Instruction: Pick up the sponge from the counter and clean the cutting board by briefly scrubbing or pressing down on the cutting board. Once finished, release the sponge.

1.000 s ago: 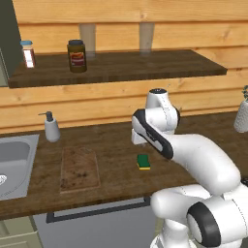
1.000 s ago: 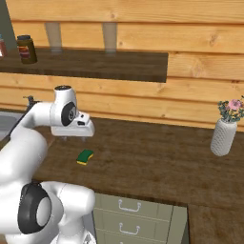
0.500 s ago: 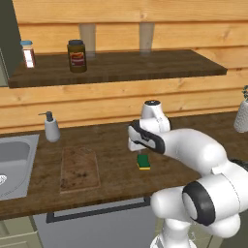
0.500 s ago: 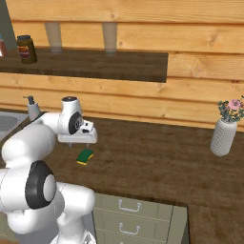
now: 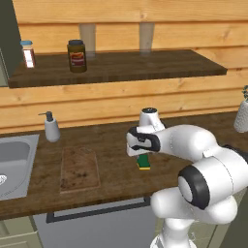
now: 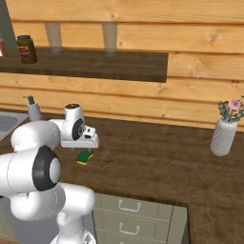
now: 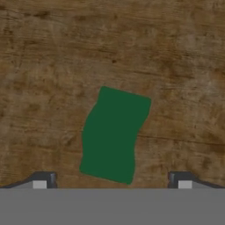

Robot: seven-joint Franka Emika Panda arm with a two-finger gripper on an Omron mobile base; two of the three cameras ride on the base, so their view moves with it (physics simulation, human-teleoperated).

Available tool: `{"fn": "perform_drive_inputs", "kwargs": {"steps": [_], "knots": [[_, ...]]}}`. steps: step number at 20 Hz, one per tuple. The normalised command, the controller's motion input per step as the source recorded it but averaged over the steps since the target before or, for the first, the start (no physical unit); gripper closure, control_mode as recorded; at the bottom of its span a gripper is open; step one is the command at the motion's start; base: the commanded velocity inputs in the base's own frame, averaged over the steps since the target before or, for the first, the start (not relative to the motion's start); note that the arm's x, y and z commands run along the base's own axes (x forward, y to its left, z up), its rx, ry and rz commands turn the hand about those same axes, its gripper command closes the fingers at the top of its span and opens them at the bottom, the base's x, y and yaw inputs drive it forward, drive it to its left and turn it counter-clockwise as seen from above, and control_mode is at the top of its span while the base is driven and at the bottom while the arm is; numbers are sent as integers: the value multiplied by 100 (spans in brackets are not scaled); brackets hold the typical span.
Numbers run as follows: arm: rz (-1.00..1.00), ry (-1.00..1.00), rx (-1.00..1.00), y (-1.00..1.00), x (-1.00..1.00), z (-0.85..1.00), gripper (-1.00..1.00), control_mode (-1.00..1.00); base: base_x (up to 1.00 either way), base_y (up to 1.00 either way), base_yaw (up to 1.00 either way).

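1. You are looking along the counter (image 5: 116, 174), whose dark wood grain is running from the steel sink (image 5: 14, 160) on the left to a white vase of flowers (image 6: 223, 136) far to the right.
2. Your arm is bending low over the worktop, and its hand is hanging right above the sponge.
3. The cutting board (image 5: 79, 168) is lying flat between the sink and the arm, well apart from the sponge, its stains showing dark.
4. A soap dispenser (image 5: 51, 127) is standing behind the board, near the wall.
5. The sponge (image 7: 113, 134) is lying green side up on the counter, just right of the board, almost wholly visible below the hand in the left base view (image 5: 144, 162).
6. The gripper (image 7: 112, 182) is sitting spread wide; its fingertips (image 7: 43, 179) are flanking the sponge without touching it.
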Motion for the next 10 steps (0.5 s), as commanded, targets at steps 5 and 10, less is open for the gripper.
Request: {"fn": "perform_drive_inputs", "kwargs": {"steps": [5, 10], "knots": [[0, 0, 0, 1, 8, -31, -100, -100, 0, 0, 0], [0, 0, 0, 2, 5, -34, -100, -100, 0, 0, 0]]}}
